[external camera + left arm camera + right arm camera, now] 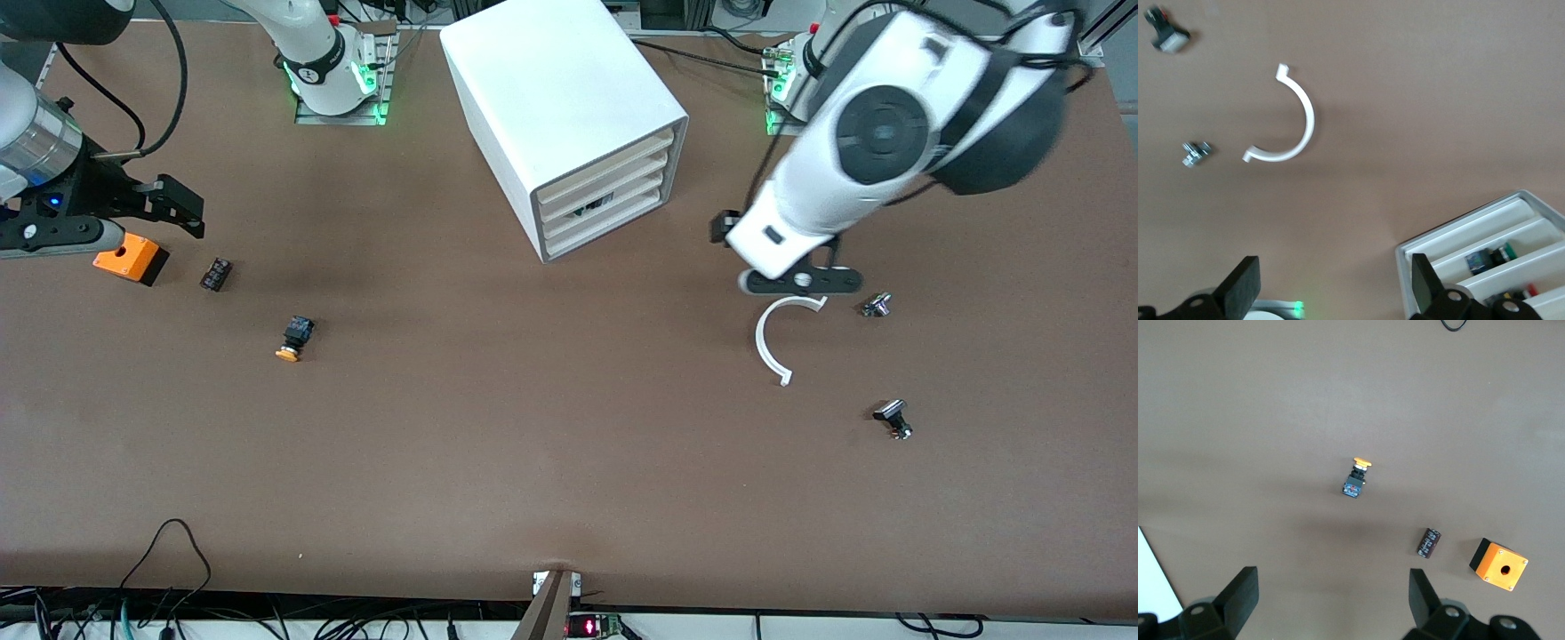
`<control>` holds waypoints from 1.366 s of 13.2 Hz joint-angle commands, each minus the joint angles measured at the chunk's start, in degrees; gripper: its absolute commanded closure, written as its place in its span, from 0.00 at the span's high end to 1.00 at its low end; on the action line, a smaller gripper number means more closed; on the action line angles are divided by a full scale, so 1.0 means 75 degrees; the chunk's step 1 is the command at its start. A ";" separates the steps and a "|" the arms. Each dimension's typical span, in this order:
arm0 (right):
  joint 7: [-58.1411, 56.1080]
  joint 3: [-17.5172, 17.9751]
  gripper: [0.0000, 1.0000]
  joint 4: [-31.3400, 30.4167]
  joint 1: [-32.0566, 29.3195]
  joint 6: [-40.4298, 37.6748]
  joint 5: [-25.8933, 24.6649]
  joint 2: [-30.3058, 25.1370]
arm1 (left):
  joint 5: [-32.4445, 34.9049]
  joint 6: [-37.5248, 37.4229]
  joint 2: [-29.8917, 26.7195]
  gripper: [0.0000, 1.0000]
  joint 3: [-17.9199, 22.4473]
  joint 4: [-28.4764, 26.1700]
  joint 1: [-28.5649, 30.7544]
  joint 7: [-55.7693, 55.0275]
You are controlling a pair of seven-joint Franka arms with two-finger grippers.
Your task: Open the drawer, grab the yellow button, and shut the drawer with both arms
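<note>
A small silver-and-black part (893,420) sits closest to the camera. The button (294,339), glossy orange-yellow cap on a boxy black body, lies on its side on the bare table, well apart from the right gripper (173,211), whose fingers are spread with nothing in them. The left gripper (1331,293) is spread too, over a curved white plastic strip (775,341) beside the cabinet (569,116).

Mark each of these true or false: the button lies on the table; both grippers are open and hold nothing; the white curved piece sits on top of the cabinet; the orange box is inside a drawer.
1. The button lies on the table. True.
2. The left gripper and the right gripper are open and hold nothing. True.
3. The white curved piece sits on top of the cabinet. False: it lies on the table toward the left arm's end, beside a small silver part.
4. The orange box is inside a drawer. False: it lies on the table toward the right arm's end.
</note>
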 commanded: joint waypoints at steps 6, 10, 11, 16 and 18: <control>0.0113 0.1724 1.00 -0.0100 -0.1863 0.0035 0.0132 -0.0035 | -0.0903 0.0462 -0.1564 1.00 0.2675 -0.0442 -0.0109 0.2554; 0.0102 0.1736 1.00 -0.0112 -0.2085 0.0117 0.0132 0.0082 | -0.1481 0.1908 -0.2937 1.00 0.4251 -0.2413 -0.0508 0.4794; 0.0102 0.1736 1.00 -0.0112 -0.2097 0.0117 0.0144 0.0082 | -0.1458 0.1885 -0.3054 1.00 0.4299 -0.2484 -0.0497 0.4915; 0.0113 0.2439 1.00 -0.0100 -0.2531 0.0094 0.0167 0.0070 | -0.0168 0.1838 -0.3126 1.00 0.4300 -0.2637 -0.0896 0.4157; 0.0113 0.2451 1.00 -0.0100 -0.2531 0.0128 0.0191 0.0070 | -0.0343 0.1733 -0.2998 1.00 0.4299 -0.2556 -0.0697 0.4154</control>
